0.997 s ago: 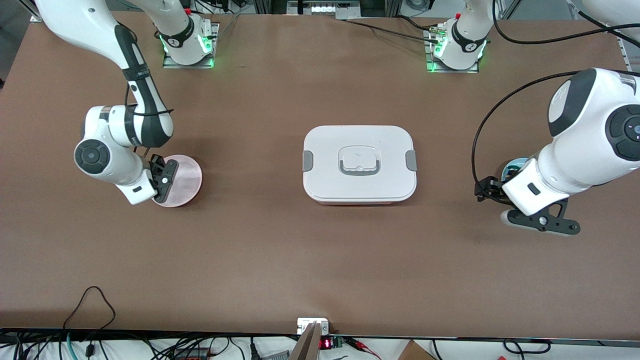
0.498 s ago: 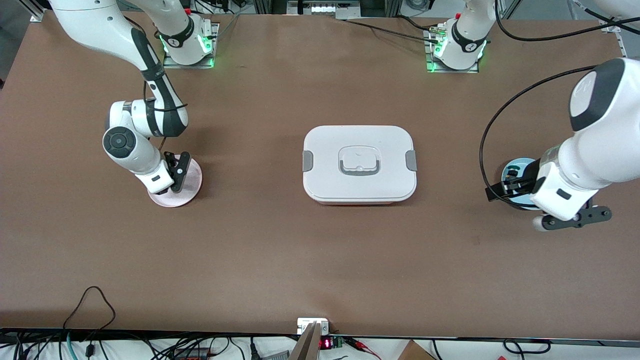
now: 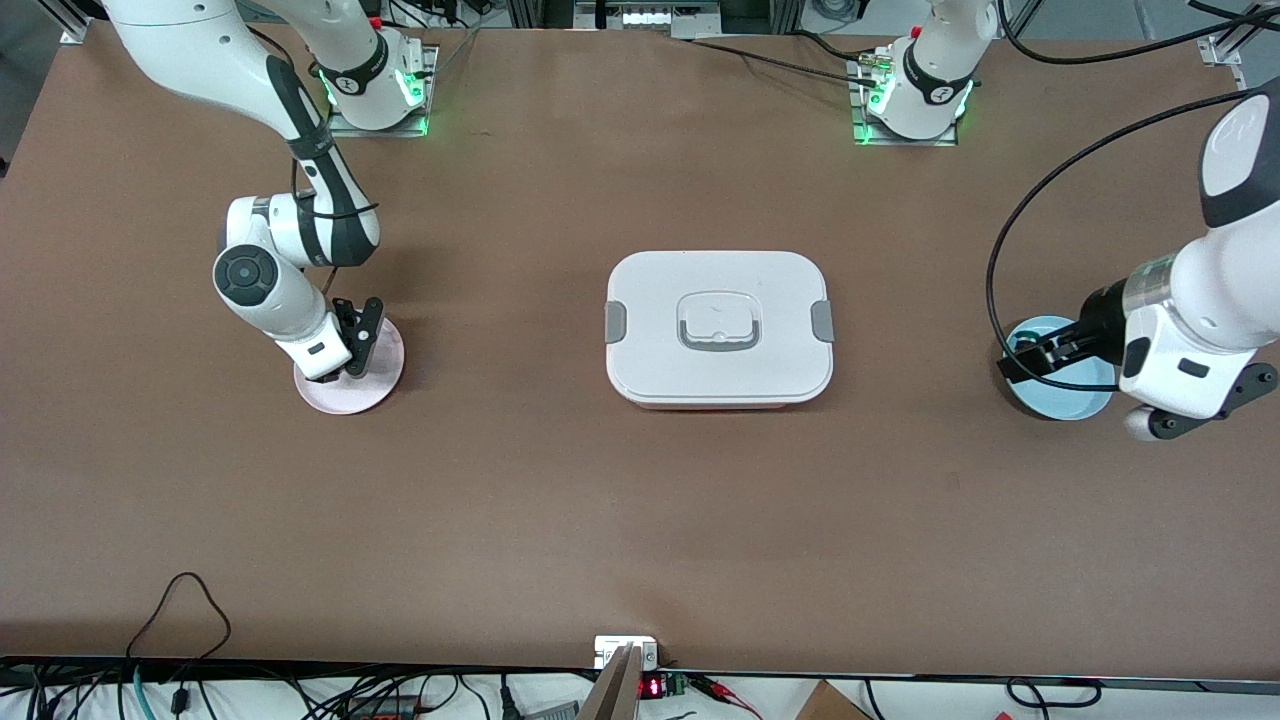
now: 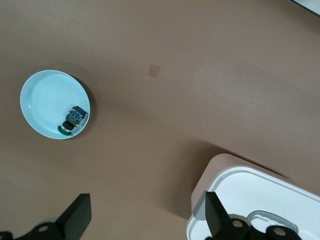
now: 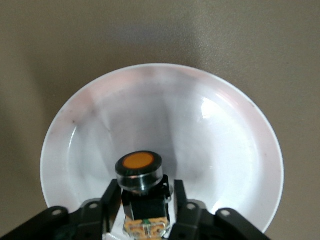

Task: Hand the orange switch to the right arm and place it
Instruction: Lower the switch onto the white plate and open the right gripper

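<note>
The orange switch (image 5: 140, 167), with a round orange cap, black body and tan base, sits between the fingers of my right gripper (image 5: 145, 192). The gripper is opening to let go of it, low over a pale pink plate (image 5: 240, 125). In the front view the right gripper (image 3: 358, 335) is over that pink plate (image 3: 340, 398) toward the right arm's end of the table, and the switch is hidden there. My left gripper (image 3: 1030, 358) is open and empty over a light blue plate (image 3: 1070, 405); its jaws stand wide apart in the left wrist view (image 4: 145, 222).
A white lidded box (image 3: 718, 325) with grey latches stands mid-table and also shows in the left wrist view (image 4: 260, 200). The blue plate (image 4: 45, 100) holds a small blue-and-green switch (image 4: 74, 119). Cables lie along the edge nearest the front camera.
The left arm has risen and shifted a little toward its own end of the table, uncovering more of the blue plate. The right gripper has shifted slightly over the pink plate, now letting go of the switch.
</note>
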You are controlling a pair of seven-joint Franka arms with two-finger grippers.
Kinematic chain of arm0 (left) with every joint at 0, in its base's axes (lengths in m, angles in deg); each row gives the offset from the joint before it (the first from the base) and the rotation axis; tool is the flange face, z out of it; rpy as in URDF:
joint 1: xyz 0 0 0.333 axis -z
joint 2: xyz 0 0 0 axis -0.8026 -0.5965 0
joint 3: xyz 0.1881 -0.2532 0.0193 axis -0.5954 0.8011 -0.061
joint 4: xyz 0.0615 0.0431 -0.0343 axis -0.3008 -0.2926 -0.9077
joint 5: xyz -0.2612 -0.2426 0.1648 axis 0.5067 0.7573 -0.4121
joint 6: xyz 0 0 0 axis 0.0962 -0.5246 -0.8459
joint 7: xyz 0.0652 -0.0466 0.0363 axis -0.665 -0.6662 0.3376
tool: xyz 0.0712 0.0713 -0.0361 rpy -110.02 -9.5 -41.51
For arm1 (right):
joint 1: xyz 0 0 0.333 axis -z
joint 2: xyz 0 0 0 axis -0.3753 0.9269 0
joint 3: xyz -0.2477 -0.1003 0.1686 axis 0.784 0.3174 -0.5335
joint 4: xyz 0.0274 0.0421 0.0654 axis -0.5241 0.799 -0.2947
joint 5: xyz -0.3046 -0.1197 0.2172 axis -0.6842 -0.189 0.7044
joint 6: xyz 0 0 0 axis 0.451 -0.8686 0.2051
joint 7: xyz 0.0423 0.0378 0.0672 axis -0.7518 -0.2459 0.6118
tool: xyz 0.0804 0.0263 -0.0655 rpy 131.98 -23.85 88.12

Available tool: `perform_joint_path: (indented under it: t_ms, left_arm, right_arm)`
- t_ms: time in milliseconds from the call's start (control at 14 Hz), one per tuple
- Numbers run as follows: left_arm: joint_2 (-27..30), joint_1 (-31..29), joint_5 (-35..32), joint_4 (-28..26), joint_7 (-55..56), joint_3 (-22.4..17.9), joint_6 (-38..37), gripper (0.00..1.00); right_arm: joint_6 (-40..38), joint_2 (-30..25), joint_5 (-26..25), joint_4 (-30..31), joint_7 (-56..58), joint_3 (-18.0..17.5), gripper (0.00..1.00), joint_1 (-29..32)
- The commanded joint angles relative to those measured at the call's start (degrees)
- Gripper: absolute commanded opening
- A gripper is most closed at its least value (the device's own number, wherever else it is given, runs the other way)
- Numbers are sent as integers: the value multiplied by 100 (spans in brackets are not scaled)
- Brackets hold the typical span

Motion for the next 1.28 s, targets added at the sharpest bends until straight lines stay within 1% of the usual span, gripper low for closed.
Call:
perform_joint_path:
  t_ms: [0,142,214,285,356,498,570,641,783,854,997,1139,1211]
  left_arm:
    - [117,-218,493,-146,-6,-75,-14,100]
    - [616,-272,1002,-663,-24,-381,240,100]
    - [741,-272,1101,-761,-24,-479,233,100]
    - [733,-254,1084,-736,-41,-471,163,100]
    - [724,-263,1102,-710,-42,-471,162,100]
    - [733,-263,1076,-709,-42,-453,162,100]
    - [742,-246,1067,-709,-42,-453,154,100]
    - [733,-245,1067,-709,-42,-453,153,100]
    - [751,-263,1075,-753,-59,-497,197,100]
    - [873,-263,1128,-892,-129,-532,267,100]
    - [1198,-272,1137,-1331,-339,-593,521,100]
    - [1854,-280,1276,-2225,-891,-786,1134,100]
    - [2180,-289,1443,-2656,-1094,-961,1355,100]
  right_arm:
    - [-172,-420,-75,147,-115,-10,100,-5]
    - [-436,-683,-66,121,-168,-19,100,-5]
    - [-455,-789,-66,95,-194,-80,100,-5]
    - [-490,-851,-66,16,-151,-89,100,4]
    - [-734,-938,-14,-107,-150,-89,100,12]
    - [-1602,-1088,48,-606,-185,-89,100,30]
    - [-2024,-1141,118,-966,-273,-89,100,39]
    - [-2481,-1142,197,-1326,-491,-89,100,48]
    - [-3142,-1142,434,-1872,-965,-72,100,65]
    - [-3414,-1142,522,-2075,-1351,-54,100,74]
    - [-3846,-1142,584,-2374,-2562,-36,100,74]
    - [-4110,-1142,593,-2489,-3599,-45,100,65]
    - [-4207,-1142,602,-2507,-4161,-45,100,65]
